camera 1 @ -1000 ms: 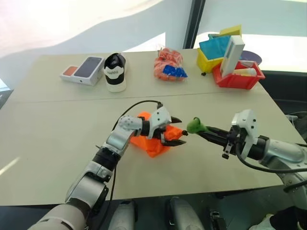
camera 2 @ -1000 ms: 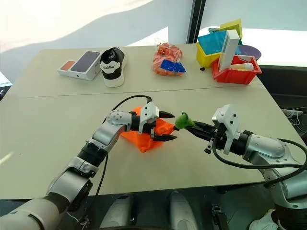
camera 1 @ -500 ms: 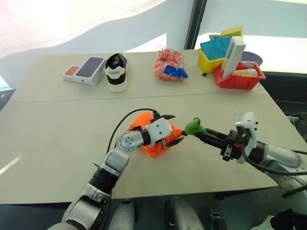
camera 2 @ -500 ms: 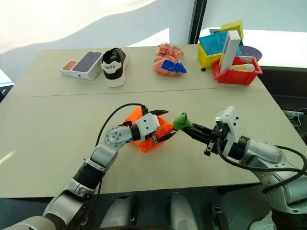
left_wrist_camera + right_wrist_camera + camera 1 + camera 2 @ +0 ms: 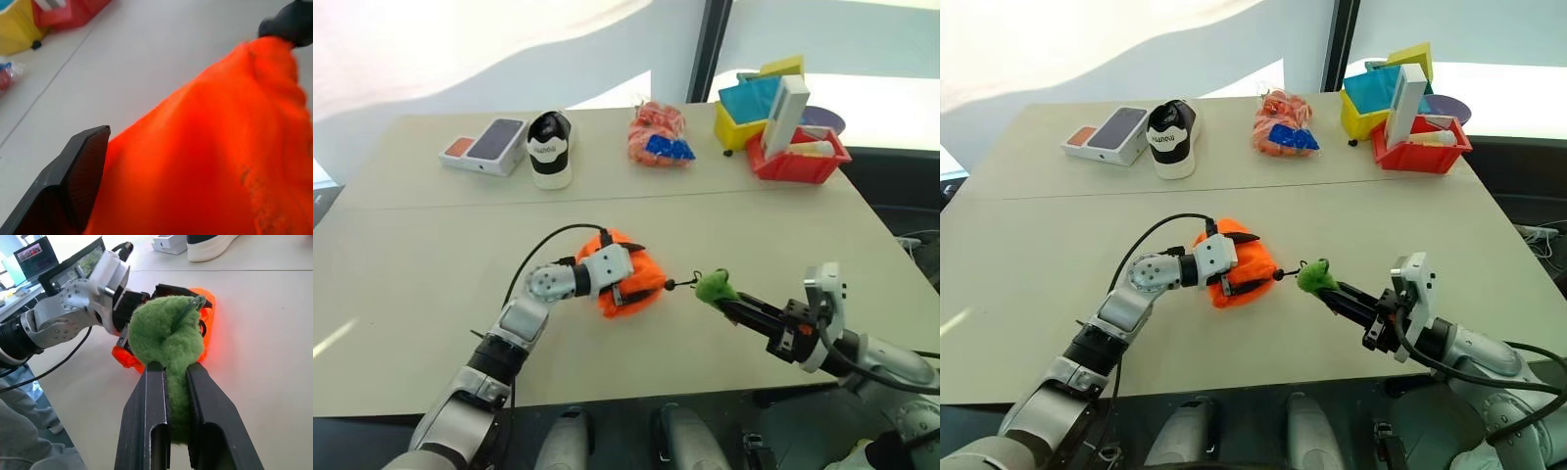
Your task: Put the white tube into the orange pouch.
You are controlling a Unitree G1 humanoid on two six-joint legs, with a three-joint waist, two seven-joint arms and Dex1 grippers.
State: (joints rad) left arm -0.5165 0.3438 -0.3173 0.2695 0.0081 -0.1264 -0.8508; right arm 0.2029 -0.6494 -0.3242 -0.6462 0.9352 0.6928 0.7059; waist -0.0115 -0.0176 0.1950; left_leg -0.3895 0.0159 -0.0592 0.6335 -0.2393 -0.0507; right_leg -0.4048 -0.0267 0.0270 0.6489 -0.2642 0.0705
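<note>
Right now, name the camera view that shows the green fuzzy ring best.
The right wrist view: the green fuzzy ring sits large and close, pinched between the right gripper fingers. Both eye views show it small, as a green tuft by the orange pouch. The left wrist view shows pouch fabric and a dark blur at one corner.

table (image 5: pixel 431 294): beige, seamed | wall (image 5: pixel 460 49): white | window frame (image 5: pixel 710 44): dark | daylight

My black finger (image 5: pixel 73 191) rests against the orange pouch (image 5: pixel 210 161) on the pale table (image 5: pixel 146 63). A dark knob (image 5: pixel 288 22) sits at the pouch's gathered end. Yellow (image 5: pixel 17 29) and red (image 5: pixel 73 12) bins stand side by side.
</note>
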